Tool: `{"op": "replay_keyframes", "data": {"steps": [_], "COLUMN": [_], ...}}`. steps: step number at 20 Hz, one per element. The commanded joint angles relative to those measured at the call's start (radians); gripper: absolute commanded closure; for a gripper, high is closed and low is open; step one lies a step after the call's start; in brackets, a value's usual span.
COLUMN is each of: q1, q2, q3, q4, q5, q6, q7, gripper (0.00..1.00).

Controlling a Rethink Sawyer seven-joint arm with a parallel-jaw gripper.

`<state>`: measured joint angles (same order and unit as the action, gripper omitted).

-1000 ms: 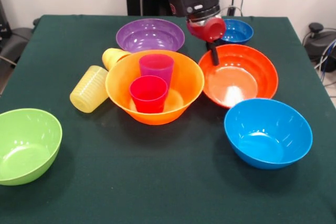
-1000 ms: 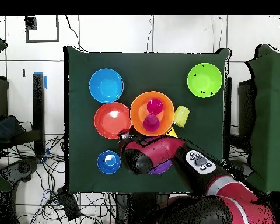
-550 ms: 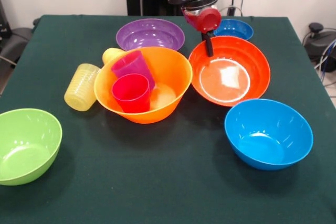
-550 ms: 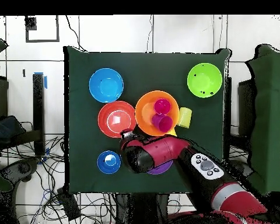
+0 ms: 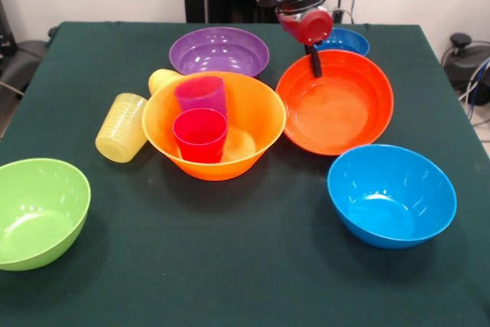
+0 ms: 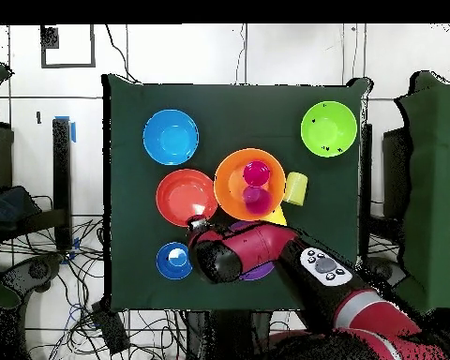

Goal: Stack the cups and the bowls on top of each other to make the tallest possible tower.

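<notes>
Big orange-yellow bowl (image 5: 264, 124) sits mid-desk, mouth up, with the red-pink cup (image 5: 200, 135) and purple cup (image 5: 200, 93) upright inside. The ribbed yellow cup (image 5: 122, 127) lies on its side just left, long axis flat. Claw (image 5: 313, 63) hangs at the red-orange bowl's (image 5: 337, 109) far rim; it's closed. Dark green desk (image 5: 230, 266), white wall behind.

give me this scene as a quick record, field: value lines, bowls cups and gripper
gripper: gripper at the far rim of the red-orange bowl; shut
orange-yellow bowl: table centre, holds the red-pink cup and purple cup, both upright
pale yellow cup: on its side, left of that bowl
orange-yellow cup: behind it, partly hidden
other bowls: purple bowl, light blue bowl, lime green bowl, dark blue bowl, all separate
</notes>
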<state>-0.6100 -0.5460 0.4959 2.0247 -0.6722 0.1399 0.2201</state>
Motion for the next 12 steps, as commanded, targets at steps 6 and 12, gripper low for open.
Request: {"op": "replay_keyframes", "data": {"steps": [6, 12], "q1": [0.025, 0.050], "q2": [0.073, 0.070], "q3": [0.048, 0.043], "q4": [0.051, 0.082], "q5": [0.005, -0.003], "q6": [-0.072, -0.104], "q7": [0.253, 0.262], "gripper": [1.00, 1.00]}}
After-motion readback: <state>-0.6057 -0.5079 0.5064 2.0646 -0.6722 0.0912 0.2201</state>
